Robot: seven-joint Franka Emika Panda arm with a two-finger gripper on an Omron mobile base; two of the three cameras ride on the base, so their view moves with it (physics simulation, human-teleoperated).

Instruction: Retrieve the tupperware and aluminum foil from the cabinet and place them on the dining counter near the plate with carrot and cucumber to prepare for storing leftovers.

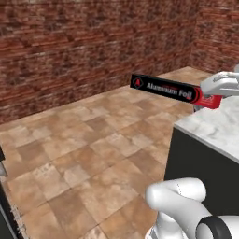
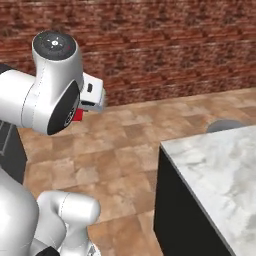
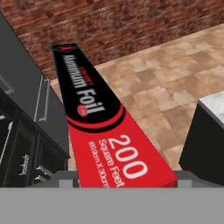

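Left base view: gripper (image 1: 210,99) clamps the red end of the aluminum foil (image 1: 163,88). Box is in the air, roughly level, black end pointing left over the tiled floor (image 1: 88,149), red end just above the near corner of the dining counter (image 1: 214,126). Brick wall (image 1: 70,51) behind.

Right base view: arm's big joint blocks most of the hand; a sliver of the foil's red end (image 2: 77,115) peeks out beside it. Dining counter (image 2: 215,175) sits lower right, marble top on a dark base, well apart from the box.

Hand view: foil (image 3: 100,127) runs straight away from the camera, red end nearest, between the finger tips. Counter corner (image 3: 212,103) at right, black base cabinets with silver handles (image 3: 30,113) at left.
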